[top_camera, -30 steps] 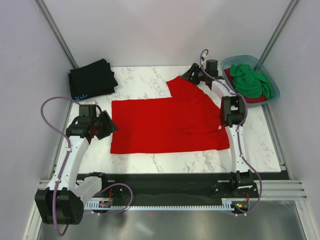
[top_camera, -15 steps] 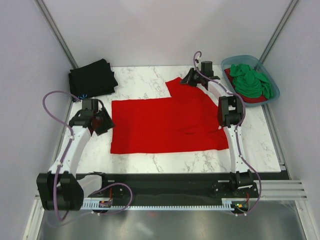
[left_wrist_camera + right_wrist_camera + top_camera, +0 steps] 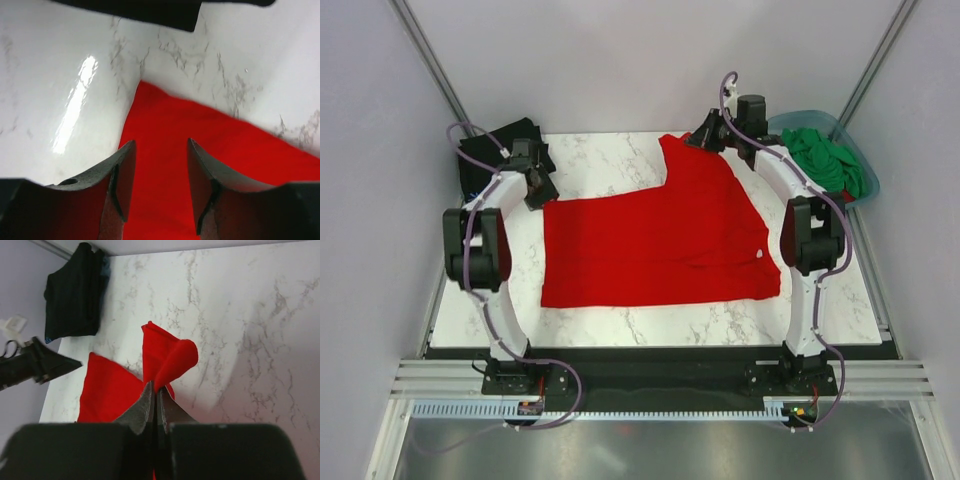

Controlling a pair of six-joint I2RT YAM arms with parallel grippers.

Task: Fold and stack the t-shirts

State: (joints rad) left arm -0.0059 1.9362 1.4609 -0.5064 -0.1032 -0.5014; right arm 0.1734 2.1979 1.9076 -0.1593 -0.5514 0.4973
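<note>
Filling tub (image 3: 820, 115): green shirt (image 3: 825, 160) atop red shirt (image 3: 842, 197).

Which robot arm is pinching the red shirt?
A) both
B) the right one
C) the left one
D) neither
B: the right jaws are pinched shut on a raised fold of the red t-shirt, while the left jaws stand open over its corner.

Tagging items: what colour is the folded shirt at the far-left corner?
The shirt is black; the right wrist view shows it best.
</note>
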